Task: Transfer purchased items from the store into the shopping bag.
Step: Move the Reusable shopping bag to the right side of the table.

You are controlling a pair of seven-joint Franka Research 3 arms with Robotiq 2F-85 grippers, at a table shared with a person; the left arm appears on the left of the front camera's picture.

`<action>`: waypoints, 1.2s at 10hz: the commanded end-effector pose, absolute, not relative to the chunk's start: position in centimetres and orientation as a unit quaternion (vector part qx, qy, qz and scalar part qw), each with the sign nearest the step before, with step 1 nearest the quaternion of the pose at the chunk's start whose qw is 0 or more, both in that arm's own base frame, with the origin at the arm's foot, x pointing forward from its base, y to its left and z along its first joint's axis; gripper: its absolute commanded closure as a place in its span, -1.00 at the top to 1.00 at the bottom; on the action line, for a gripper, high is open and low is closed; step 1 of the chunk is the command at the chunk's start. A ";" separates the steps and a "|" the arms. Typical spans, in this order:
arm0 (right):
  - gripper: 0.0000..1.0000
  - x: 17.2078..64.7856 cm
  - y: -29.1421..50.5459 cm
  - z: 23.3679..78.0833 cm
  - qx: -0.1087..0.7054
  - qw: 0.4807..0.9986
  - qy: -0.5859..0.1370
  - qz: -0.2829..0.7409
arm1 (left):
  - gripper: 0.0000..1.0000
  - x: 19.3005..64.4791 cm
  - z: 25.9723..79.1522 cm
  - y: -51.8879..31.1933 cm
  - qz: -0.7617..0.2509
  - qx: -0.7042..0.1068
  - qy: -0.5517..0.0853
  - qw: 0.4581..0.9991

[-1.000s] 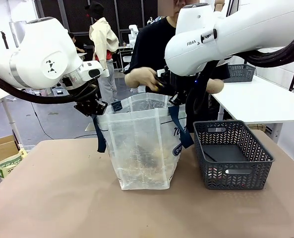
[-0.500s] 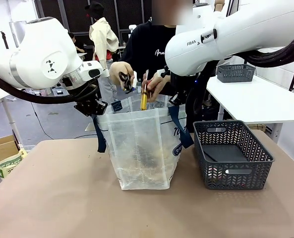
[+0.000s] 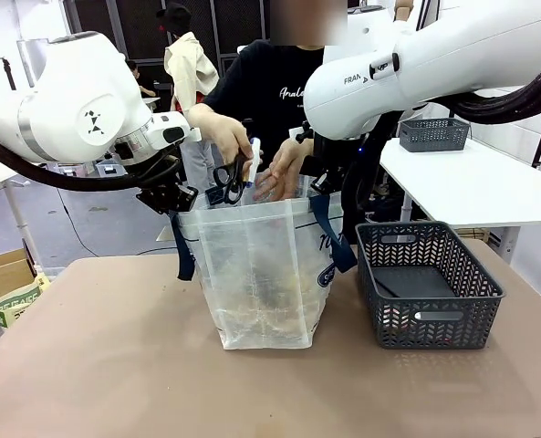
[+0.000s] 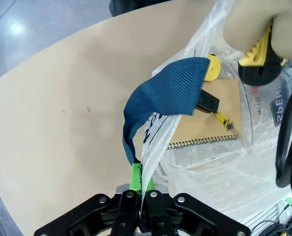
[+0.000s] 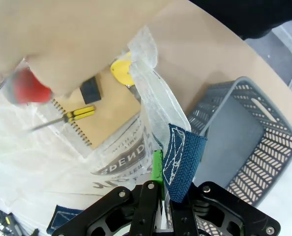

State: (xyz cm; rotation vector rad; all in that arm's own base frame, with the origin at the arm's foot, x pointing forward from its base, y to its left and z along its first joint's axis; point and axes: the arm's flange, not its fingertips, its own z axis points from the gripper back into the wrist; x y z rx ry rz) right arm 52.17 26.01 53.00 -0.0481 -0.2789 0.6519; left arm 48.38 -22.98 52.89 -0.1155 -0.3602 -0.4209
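The shopping bag (image 3: 261, 265) stands open at mid-table. My left gripper (image 3: 181, 199) is shut on its left rim by a navy strap (image 4: 170, 93). My right gripper (image 3: 329, 187) is shut on the right rim beside the other strap (image 5: 182, 157). Both pinch the plastic between green pads, as the left gripper (image 4: 142, 176) and right gripper (image 5: 161, 172) show close up. Inside lie a brown spiral notebook (image 4: 219, 123), a yellow round item (image 5: 121, 69) and a yellow-handled screwdriver (image 5: 79, 114). Over the mouth, the person's hands hold black scissors (image 3: 229, 178) and a red thing (image 5: 30, 91). The store (image 3: 425, 283), the dark grey basket, stands right of the bag.
The person stands at the far side, leaning over the bag. A second grey basket (image 3: 432, 133) sits on a white table at the back right. Bare brown tabletop (image 3: 97, 356) lies in front and to the left. A cardboard box (image 3: 5, 274) is off the left edge.
The person's hands came in toward the bag's mouth and now hold the scissors and other items over the mouth. Both arms and the bag have stayed still.
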 end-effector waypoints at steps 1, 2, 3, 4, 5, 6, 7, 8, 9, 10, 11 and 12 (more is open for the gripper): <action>-1.00 52.1 25.9 53.1 -0.026 0.938 -0.133 0.319 | -1.00 48.4 53.0 -22.9 -0.206 -0.052 -0.180 0.960; -1.00 52.1 25.9 53.1 -0.026 0.938 -0.133 0.319 | -1.00 48.4 53.0 -22.9 -0.206 -0.052 -0.180 0.960; -1.00 52.1 25.9 53.1 -0.026 0.938 -0.133 0.319 | -1.00 48.4 53.0 -22.9 -0.206 -0.052 -0.180 0.960; -1.00 52.1 25.9 53.1 -0.026 0.938 -0.133 0.319 | -1.00 48.4 53.0 -22.9 -0.206 -0.052 -0.180 0.960; -1.00 52.1 25.9 53.1 -0.026 0.938 -0.133 0.319 | -1.00 48.4 53.0 -22.9 -0.206 -0.052 -0.180 0.960; -1.00 52.1 25.9 53.1 -0.026 0.938 -0.133 0.319 | -1.00 48.4 53.0 -22.9 -0.206 -0.052 -0.180 0.960; -1.00 52.1 25.9 53.1 -0.026 0.938 -0.133 0.319 | -1.00 48.4 53.0 -22.9 -0.206 -0.052 -0.180 0.960; -1.00 52.1 25.9 53.1 -0.026 0.938 -0.133 0.319 | -1.00 48.4 53.0 -22.9 -0.206 -0.052 -0.180 0.960; -1.00 52.1 25.9 53.1 -0.026 0.938 -0.133 0.319 | -1.00 48.4 53.0 -22.9 -0.206 -0.052 -0.180 0.960; -1.00 52.1 25.9 53.1 -0.026 0.938 -0.133 0.319 | -1.00 48.4 53.0 -22.9 -0.206 -0.052 -0.180 0.960; -1.00 52.1 25.9 53.1 -0.026 0.938 -0.133 0.319 | -1.00 48.4 53.0 -22.9 -0.206 -0.052 -0.180 0.960; -1.00 52.1 25.9 53.1 -0.026 0.938 -0.133 0.319 | -1.00 48.4 53.0 -22.9 -0.206 -0.052 -0.180 0.960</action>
